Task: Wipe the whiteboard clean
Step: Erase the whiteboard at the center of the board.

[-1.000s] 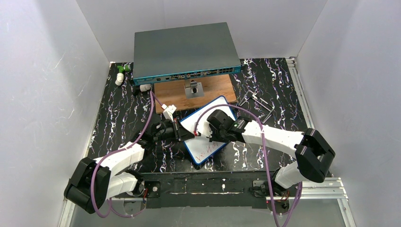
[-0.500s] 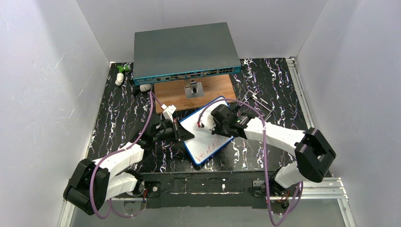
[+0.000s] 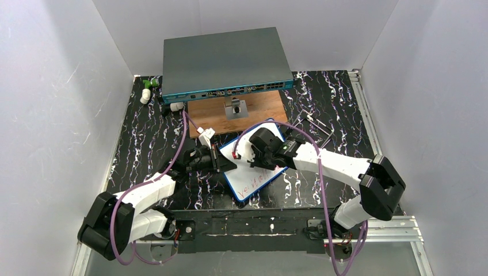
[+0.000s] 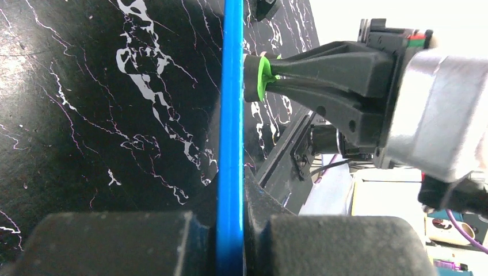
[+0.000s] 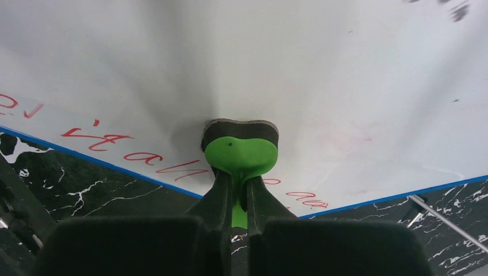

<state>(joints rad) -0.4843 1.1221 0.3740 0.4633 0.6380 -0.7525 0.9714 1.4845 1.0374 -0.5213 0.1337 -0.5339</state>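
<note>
Left pincer [image 4: 230, 233] is clamping the whiteboard [image 5: 299, 63] edge; right pincer [image 5: 236, 221] is pressing a pinched green eraser [image 5: 241, 154] mid-board, wiping. Next sweep needs reaching the red writing [image 5: 106, 141].

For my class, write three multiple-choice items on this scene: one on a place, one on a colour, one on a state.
1. Where does the left tool grip the whiteboard? A its blue edge; B its centre; C nowhere.
2. What colour is the writing on it? A black; B red; C green.
3. What state is the right tool in? A open, empty; B shut on the green eraser; C out of view.
Key: 1 A, the left wrist view shows the blue frame clamped in it. 2 B, red letters run beside the blue edge. 3 B, the eraser's handle is pinched, pad on the board.
</note>
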